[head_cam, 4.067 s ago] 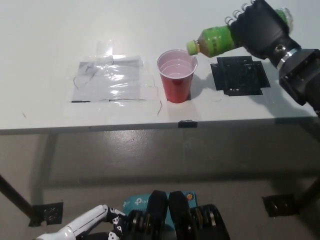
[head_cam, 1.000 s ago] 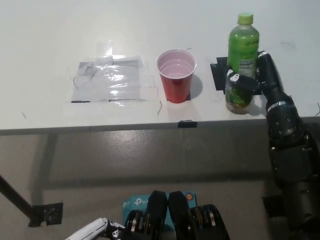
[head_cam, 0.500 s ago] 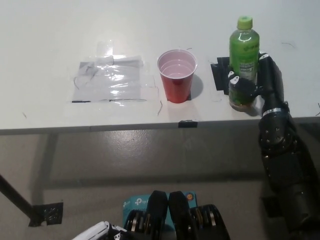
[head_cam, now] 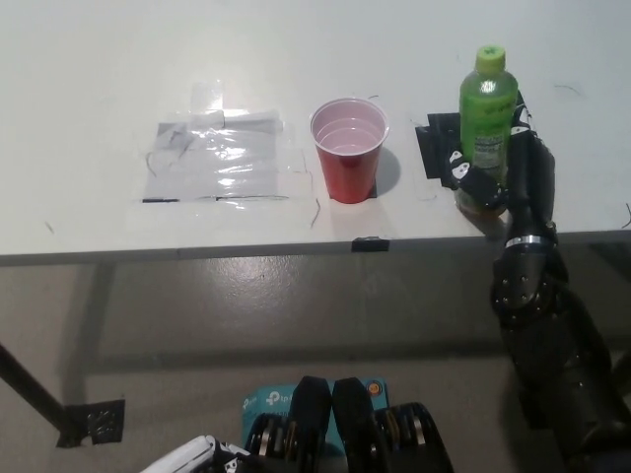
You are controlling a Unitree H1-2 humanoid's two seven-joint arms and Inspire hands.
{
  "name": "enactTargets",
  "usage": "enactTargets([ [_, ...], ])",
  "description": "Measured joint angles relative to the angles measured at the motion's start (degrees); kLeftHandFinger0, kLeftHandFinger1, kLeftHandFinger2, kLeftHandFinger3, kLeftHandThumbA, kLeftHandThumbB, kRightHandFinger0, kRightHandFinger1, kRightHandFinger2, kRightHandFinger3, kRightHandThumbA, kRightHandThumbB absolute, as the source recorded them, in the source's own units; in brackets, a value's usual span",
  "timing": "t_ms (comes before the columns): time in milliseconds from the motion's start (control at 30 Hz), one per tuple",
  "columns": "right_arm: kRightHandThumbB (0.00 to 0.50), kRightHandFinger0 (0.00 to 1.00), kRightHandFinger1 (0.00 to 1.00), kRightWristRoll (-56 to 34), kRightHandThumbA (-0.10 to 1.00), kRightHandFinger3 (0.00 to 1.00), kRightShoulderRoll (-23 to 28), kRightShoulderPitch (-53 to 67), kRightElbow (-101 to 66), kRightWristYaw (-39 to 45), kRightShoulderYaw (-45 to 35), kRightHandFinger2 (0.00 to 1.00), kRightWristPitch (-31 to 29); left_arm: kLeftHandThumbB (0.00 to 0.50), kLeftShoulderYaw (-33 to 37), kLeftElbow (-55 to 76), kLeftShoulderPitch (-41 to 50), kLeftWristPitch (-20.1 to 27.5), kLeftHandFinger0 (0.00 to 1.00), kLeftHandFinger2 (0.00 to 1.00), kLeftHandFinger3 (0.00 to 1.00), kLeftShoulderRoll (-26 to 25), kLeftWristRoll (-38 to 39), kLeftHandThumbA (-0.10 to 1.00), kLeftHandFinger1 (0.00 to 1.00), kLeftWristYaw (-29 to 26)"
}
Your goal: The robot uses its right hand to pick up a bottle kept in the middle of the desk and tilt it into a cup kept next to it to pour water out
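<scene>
White desk (head_cam: 99, 79), bottle (head_cam: 486, 128) upright right of red cup (head_cam: 348, 148).
Right hand (head_cam: 513, 168) wraps bottle's lower half; left hand (head_cam: 182, 458) barely visible, grip unclear.

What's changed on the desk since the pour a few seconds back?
The bottle went from tilted over the red cup to upright on the black patch, right hand still around its base. The cup and plastic sheet stayed put.

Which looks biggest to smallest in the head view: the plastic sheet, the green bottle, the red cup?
1. Clear plastic sheet, widest by far.
2 and 3. Green bottle and red cup: too close to rank. The bottle is taller and narrower, the cup wider, and the right hand hides the bottle's base.
</scene>
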State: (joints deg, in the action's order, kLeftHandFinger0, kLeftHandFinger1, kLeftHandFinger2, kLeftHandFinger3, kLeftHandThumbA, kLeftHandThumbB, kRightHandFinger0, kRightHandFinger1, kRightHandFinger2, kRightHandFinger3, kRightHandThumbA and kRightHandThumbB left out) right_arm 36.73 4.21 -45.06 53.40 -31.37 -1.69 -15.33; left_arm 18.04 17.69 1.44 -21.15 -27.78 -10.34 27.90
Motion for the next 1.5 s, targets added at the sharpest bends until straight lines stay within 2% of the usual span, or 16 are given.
enactTargets([
  [100,0.15,1.0,1.0,0.0,0.69,1.0,0.0,-0.8,2.2,-3.2,1.4,1.0,-0.7,0.399,-0.1,0.0,0.1,0.0,0.87,0.8,0.98,0.0,0.0,0.99,0.75,0.0],
  [200,0.213,1.0,1.0,-0.1,0.7,1.0,-0.2,-1.1,3.0,-6.2,2.5,1.0,-0.9,0.396,-0.3,0.2,0.4,0.1,0.88,0.81,0.99,0.0,-0.1,0.99,0.75,0.0],
  [233,0.218,1.0,1.0,-0.1,0.72,1.0,-0.3,-1.0,3.1,-7.0,2.8,1.0,-0.9,0.396,-0.3,0.2,0.6,0.2,0.87,0.8,0.99,0.0,-0.1,0.99,0.75,0.0],
  [300,0.274,1.0,1.0,-0.3,0.76,1.0,-0.5,-1.0,3.1,-8.5,3.4,1.0,-0.9,0.383,-0.4,0.2,1.0,0.3,0.87,0.8,0.99,0.0,-0.1,0.99,0.75,-0.1],
  [333,0.276,1.0,1.0,-0.4,0.76,1.0,-0.5,-1.0,3.0,-8.9,3.6,1.0,-0.9,0.383,-0.4,0.2,1.0,0.4,0.87,0.8,0.98,0.0,-0.2,0.99,0.75,-0.1],
  [367,0.319,1.0,1.0,-0.5,0.77,1.0,-0.5,-1.0,2.9,-9.2,3.7,1.0,-0.9,0.4,-0.4,0.2,1.1,0.4,0.86,0.8,0.98,0.0,-0.2,0.99,0.75,-0.1],
  [433,0.349,1.0,1.0,-0.6,0.78,1.0,-0.6,-1.0,2.9,-9.7,4.1,1.0,-0.9,0.422,-0.4,0.2,1.1,0.5,0.88,0.8,0.98,0.0,-0.3,1.0,0.76,-0.1],
  [633,0.414,1.0,1.0,-1.5,0.86,1.0,-0.6,-1.0,1.3,-10.1,4.6,1.0,0.4,0.415,-0.6,0.2,1.2,0.6,0.86,0.78,0.96,0.0,-0.7,1.0,0.74,-0.1],
  [667,0.448,1.0,1.0,-1.6,0.89,1.0,-0.6,-1.0,1.1,-10.1,4.6,1.0,0.8,0.418,-0.6,0.2,1.2,0.7,0.85,0.77,0.94,0.0,-0.9,1.0,0.73,-0.1],
  [800,0.499,1.0,1.0,-2.1,0.95,1.0,-0.5,-0.6,-0.9,-9.9,4.7,1.0,3.4,0.399,-0.9,0.3,1.8,1.0,0.83,0.77,0.94,0.0,-1.1,0.99,0.74,-0.3],
  [867,0.5,1.0,1.0,-2.3,0.99,1.0,-0.5,0.0,-3.0,-9.4,4.8,1.0,5.1,0.402,-1.0,0.2,2.0,1.2,0.78,0.77,0.94,0.0,-1.1,1.0,0.72,-0.3],
  [1033,0.5,1.0,1.0,-2.6,1.0,1.0,0.1,1.7,-7.4,-7.0,5.2,1.0,9.7,0.363,-1.9,0.3,2.2,1.4,0.75,0.77,0.92,0.1,-1.2,0.97,0.71,-0.3],
  [1133,0.5,1.0,1.0,-2.6,1.0,1.0,0.9,3.3,-10.1,-5.5,5.6,1.0,12.1,0.378,-2.6,0.3,2.3,1.5,0.78,0.75,0.91,0.4,-1.1,0.96,0.72,-0.3],
  [1400,0.5,1.0,1.0,-2.9,1.0,1.0,1.4,8.8,-16.5,-0.8,6.6,1.0,17.5,0.411,-3.3,0.3,2.2,1.5,0.76,0.77,0.91,0.9,-1.3,0.98,0.72,-0.3],
  [1433,0.5,1.0,1.0,-2.9,1.0,1.0,1.3,9.0,-17.0,-0.3,6.8,1.0,17.8,0.391,-3.3,0.3,2.1,1.4,0.76,0.77,0.91,0.9,-1.3,0.97,0.72,-0.3],
  [1500,0.5,1.0,1.0,-3.0,1.0,1.0,1.1,9.5,-18.8,0.7,7.2,1.0,18.2,0.398,-3.5,0.3,1.9,1.4,0.76,0.76,0.91,0.9,-1.2,0.96,0.71,-0.3],
])
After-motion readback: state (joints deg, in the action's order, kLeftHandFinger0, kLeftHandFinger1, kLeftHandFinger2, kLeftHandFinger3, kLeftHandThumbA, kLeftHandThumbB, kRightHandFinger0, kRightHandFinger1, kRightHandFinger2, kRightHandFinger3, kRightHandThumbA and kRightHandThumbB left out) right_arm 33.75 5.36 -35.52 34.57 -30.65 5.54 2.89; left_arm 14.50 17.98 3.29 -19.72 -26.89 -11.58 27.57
